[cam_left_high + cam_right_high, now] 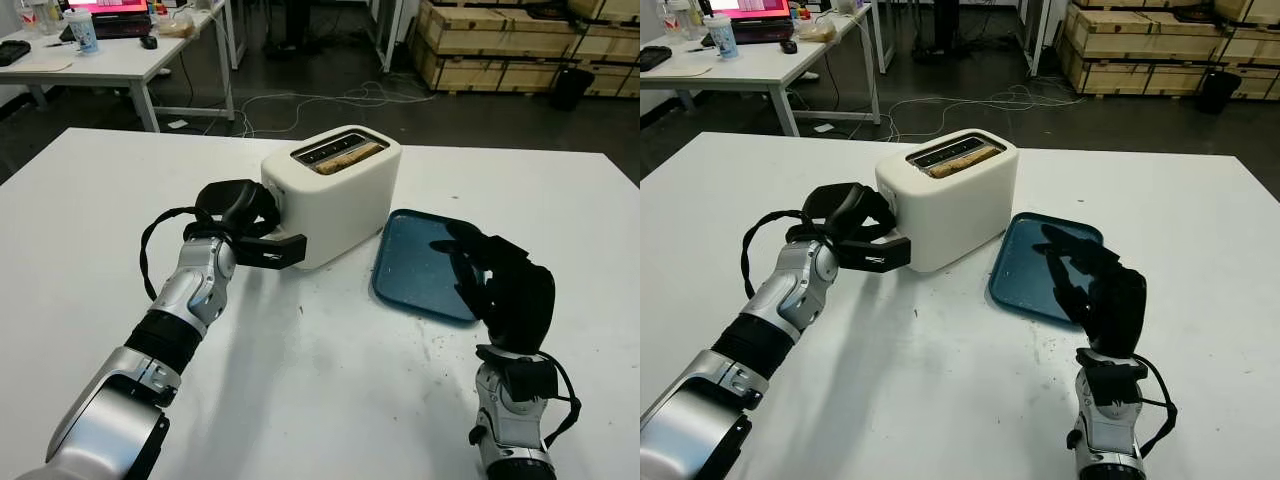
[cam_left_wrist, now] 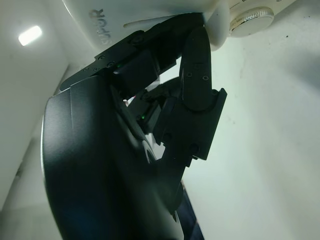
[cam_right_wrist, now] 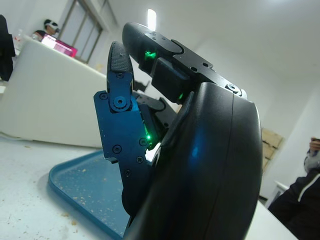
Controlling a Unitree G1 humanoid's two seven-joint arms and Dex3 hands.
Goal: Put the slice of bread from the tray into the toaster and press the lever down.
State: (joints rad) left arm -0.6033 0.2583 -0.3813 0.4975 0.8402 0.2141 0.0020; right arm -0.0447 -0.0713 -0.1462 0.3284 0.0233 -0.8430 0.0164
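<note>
The white toaster (image 1: pixel 340 200) stands at the middle of the table with a slice of bread (image 1: pixel 348 157) sunk in its front slot. My left hand (image 1: pixel 250 225) is against the toaster's left end, fingers curled onto that end face, thumb along the front side. The lever is hidden behind the hand. In the left wrist view the curled fingers (image 2: pixel 197 75) sit just left of the toaster's dial (image 2: pixel 252 19). A blue tray (image 1: pixel 415 270) with crumbs lies to the right of the toaster. My right hand (image 1: pixel 500 285) is open above the tray's near right corner.
Crumbs dot the white table (image 1: pixel 330 380) in front of the tray. Beyond the far edge are a desk with a laptop (image 1: pixel 120 25), floor cables (image 1: pixel 330 100) and wooden crates (image 1: pixel 510 45). A person's dark sleeve (image 3: pixel 305 200) shows in the right wrist view.
</note>
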